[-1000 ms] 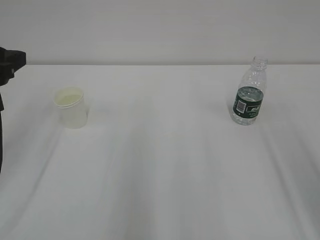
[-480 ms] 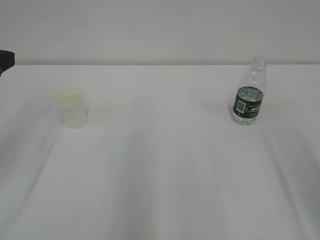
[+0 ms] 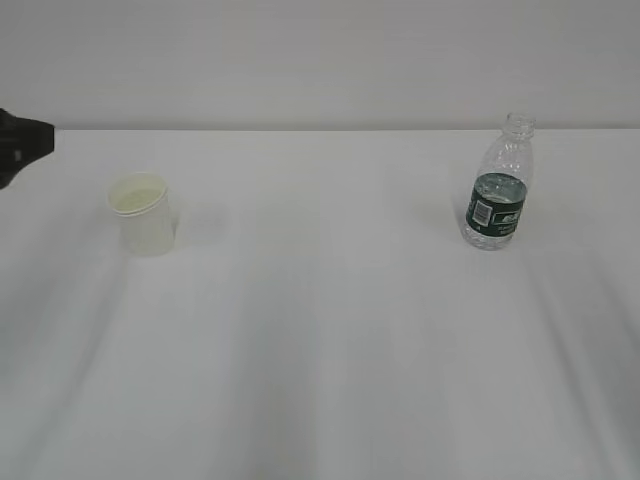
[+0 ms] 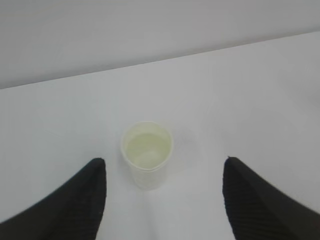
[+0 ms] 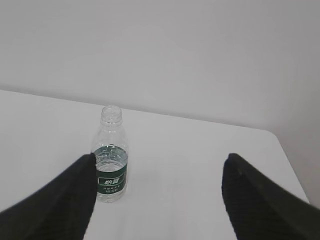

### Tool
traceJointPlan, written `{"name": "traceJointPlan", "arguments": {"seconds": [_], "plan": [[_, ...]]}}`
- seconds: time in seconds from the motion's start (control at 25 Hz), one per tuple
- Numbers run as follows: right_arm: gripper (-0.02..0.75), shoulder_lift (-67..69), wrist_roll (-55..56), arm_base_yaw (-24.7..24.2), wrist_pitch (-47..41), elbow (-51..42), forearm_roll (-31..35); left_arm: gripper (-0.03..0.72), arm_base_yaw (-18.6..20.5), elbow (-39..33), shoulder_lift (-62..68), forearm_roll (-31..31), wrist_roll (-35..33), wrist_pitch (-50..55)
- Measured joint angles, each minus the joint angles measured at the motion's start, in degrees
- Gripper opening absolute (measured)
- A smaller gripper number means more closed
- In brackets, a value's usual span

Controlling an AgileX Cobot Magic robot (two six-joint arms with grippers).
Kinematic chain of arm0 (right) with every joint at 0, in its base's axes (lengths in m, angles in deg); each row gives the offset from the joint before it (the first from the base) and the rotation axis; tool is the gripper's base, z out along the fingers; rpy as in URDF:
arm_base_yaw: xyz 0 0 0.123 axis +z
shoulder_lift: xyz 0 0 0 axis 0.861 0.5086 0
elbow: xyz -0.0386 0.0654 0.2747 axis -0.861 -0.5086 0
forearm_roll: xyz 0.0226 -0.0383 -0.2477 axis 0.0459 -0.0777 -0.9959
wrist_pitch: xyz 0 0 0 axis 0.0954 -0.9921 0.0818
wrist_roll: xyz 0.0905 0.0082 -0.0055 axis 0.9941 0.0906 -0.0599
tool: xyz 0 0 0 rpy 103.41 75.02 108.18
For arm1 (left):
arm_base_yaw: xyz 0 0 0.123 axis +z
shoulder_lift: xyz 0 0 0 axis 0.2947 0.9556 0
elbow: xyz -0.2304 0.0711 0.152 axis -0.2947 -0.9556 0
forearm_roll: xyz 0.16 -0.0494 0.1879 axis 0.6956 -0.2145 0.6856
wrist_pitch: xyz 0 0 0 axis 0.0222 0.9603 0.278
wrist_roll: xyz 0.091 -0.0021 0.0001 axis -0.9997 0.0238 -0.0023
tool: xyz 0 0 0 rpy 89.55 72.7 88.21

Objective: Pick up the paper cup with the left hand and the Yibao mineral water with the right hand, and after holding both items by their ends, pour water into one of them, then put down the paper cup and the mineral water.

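One paper cup (image 3: 145,214) stands upright near the surface's (image 3: 320,330) left edge, one Yibao mineral water (image 3: 497,185) upright toward the far right. Both hands, left hand (image 4: 165,200) and right hand (image 5: 160,200), hover spread wide, empty.

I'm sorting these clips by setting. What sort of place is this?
Probably a lab or test bench rather than a kitchen: a bare white table against a blank wall, holding only a paper cup and an uncapped water bottle, with an open robot gripper facing the cup.
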Motion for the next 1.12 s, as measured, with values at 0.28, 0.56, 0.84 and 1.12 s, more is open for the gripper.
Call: {"name": "traceJointPlan", "arguments": {"seconds": [0.28, 0.56, 0.84, 1.12], "plan": [[0.59, -4.4, 0.0, 0.0, -4.5, 0.0, 0.0, 0.51, -3.9, 0.0, 0.0, -0.2, 0.0, 1.9], [0.589, -6.5, 0.1, 0.0, -7.5, 0.0, 0.5, 0.493, -4.1, -0.1, -2.8, -0.7, 0.0, 5.1], [0.589, -8.9, 0.1, 0.0, -12.5, 0.0, 1.4, 0.491, -4.1, -0.1, -7.7, -0.7, 0.0, 8.1], [0.589, -10.7, 0.1, 0.0, -15.5, 0.0, 1.9, 0.49, -4.1, -0.1, -10.5, -0.7, 0.0, 13.9]]}}
